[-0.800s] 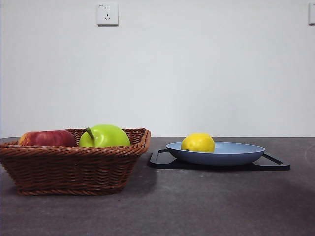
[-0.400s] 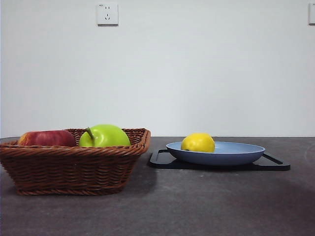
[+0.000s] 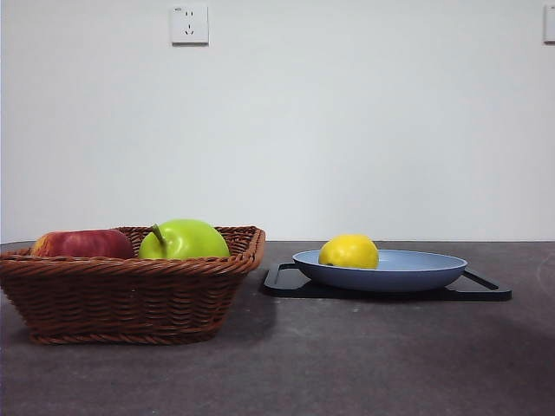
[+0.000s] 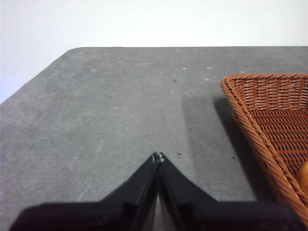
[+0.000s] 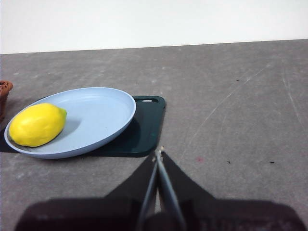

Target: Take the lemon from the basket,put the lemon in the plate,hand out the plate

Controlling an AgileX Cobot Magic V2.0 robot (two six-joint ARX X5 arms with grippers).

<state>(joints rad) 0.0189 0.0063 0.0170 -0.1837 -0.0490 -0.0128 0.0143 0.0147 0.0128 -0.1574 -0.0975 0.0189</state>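
Note:
The yellow lemon (image 3: 349, 251) lies in the light blue plate (image 3: 416, 270), toward the plate's basket side; the right wrist view shows the lemon (image 5: 37, 124) in the plate (image 5: 103, 113) too. The brown wicker basket (image 3: 130, 290) stands left of the plate, and its corner (image 4: 269, 115) shows in the left wrist view. My right gripper (image 5: 159, 153) is shut, empty, over bare table beside the plate. Over bare table beside the basket, my left gripper (image 4: 157, 156) is shut and holds nothing. Neither arm shows in the front view.
A green apple (image 3: 184, 239) and a red apple (image 3: 82, 243) sit in the basket. The plate rests on a flat black tray (image 3: 486, 290), also seen as the tray (image 5: 144, 130) in the right wrist view. A wall rises behind the grey table.

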